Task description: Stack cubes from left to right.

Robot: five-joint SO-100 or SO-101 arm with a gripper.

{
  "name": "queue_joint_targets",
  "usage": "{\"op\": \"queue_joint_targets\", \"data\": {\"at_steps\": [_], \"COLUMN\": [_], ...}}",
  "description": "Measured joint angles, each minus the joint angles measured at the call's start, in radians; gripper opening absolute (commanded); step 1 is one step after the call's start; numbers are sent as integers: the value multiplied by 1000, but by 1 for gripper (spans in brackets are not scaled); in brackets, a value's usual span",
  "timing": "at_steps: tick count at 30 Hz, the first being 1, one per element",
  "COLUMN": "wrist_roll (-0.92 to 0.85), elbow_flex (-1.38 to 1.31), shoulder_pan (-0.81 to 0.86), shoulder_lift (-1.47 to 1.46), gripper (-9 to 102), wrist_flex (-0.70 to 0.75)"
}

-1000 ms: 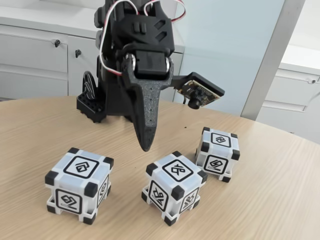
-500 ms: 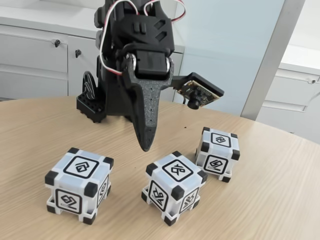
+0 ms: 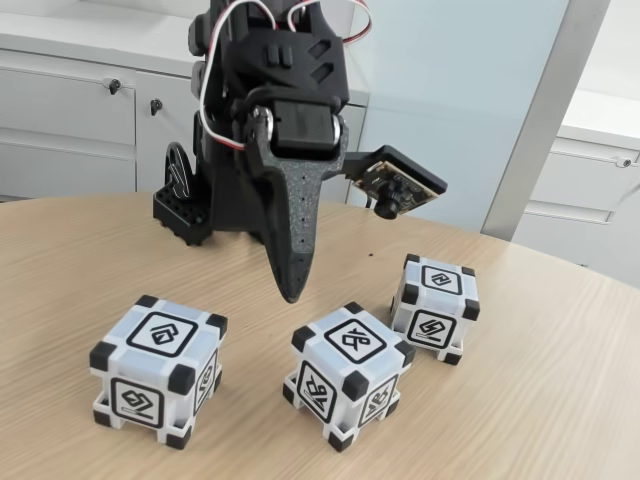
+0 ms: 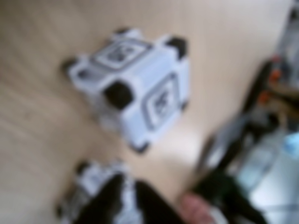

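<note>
Hovering above the worktop [image 3: 560, 400], the hand [image 3: 291, 290] hangs with fingers together, gripping nothing, behind the gap between left cube [image 3: 158, 371] and middle cube [image 3: 348, 375]. Right cube [image 3: 435, 307] sits just beside the middle one. All three rest separately, unstacked.

Fixed view bright, sharp, softly shadowed; wrist view heavily blurred, perhaps out of focus.

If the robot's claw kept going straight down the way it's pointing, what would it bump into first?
Probably the bare table. In the fixed view the gripper points down into the gap between the left cube and the middle cube, though depth is hard to judge.
</note>
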Motion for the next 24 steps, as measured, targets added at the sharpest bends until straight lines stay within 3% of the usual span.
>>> {"op": "queue_joint_targets", "data": {"at_steps": [8, 13, 24], "wrist_roll": [-8, 31, 100], "elbow_flex": [0, -87, -649], "shoulder_pan": [0, -3, -11], "shoulder_lift": [-6, -58, -660], "gripper": [0, 6, 24], "wrist_flex": [0, 0, 0]}}
